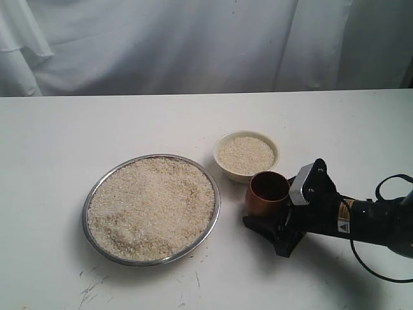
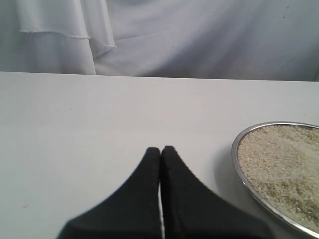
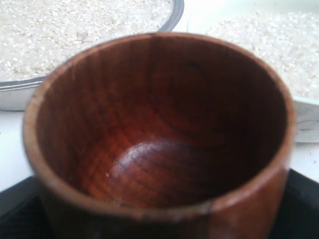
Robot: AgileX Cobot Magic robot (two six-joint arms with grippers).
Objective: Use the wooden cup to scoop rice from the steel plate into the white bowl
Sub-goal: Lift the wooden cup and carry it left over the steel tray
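Note:
The steel plate (image 1: pixel 85 216) lies left of centre, heaped with rice (image 1: pixel 151 206). Right of it and further back stands the white bowl (image 1: pixel 226 169), holding rice (image 1: pixel 246 155) too. The wooden cup (image 1: pixel 266 196) is upright and empty, just in front of the bowl and beside the plate's right rim. My right gripper (image 1: pixel 268 218) is shut on it from the right. In the right wrist view the cup (image 3: pixel 149 124) fills the frame, with the plate (image 3: pixel 172 20) and bowl (image 3: pixel 306 119) behind it. My left gripper (image 2: pixel 161 148) is shut and empty, left of the plate (image 2: pixel 235 149).
A white table carries everything, with a white cloth backdrop (image 1: pixel 193 45) behind it. The right arm's black body and cable (image 1: pixel 381 226) lie low over the table's right side. The left arm is outside the exterior view.

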